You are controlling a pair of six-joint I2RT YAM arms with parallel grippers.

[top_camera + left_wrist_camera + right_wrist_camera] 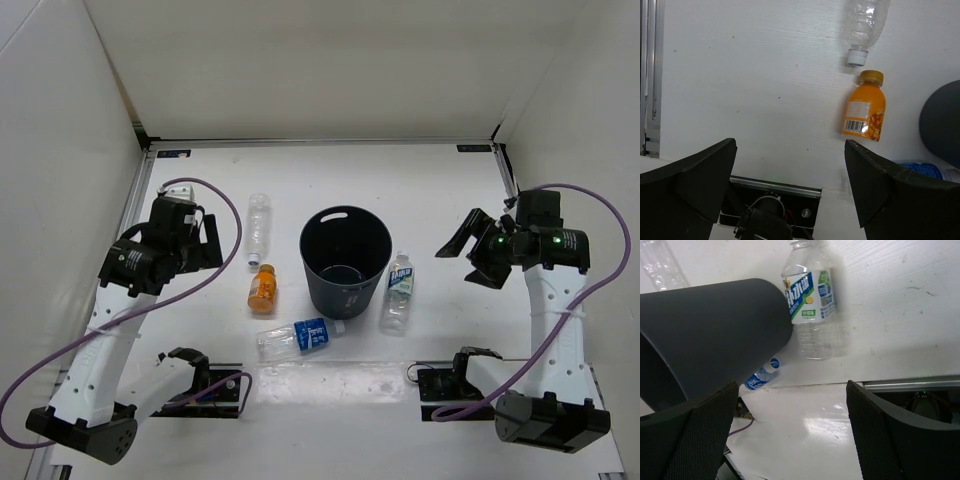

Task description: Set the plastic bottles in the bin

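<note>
The dark grey bin (346,258) stands upright mid-table; it also fills the left of the right wrist view (710,330). The plain clear bottle (259,228) and the short orange bottle (263,288) lie left of it, both in the left wrist view (865,25) (865,111). The blue-label bottle (298,338) lies in front of the bin. The green-white label bottle (399,292) lies to its right (810,305). My left gripper (208,243) is open and empty, left of the clear bottle. My right gripper (466,256) is open and empty, right of the green-white bottle.
White walls enclose the table on three sides. An aluminium rail runs along the left edge (135,200). Two black arm-base mounts sit at the near edge (205,390) (455,385). Purple cables loop from both arms.
</note>
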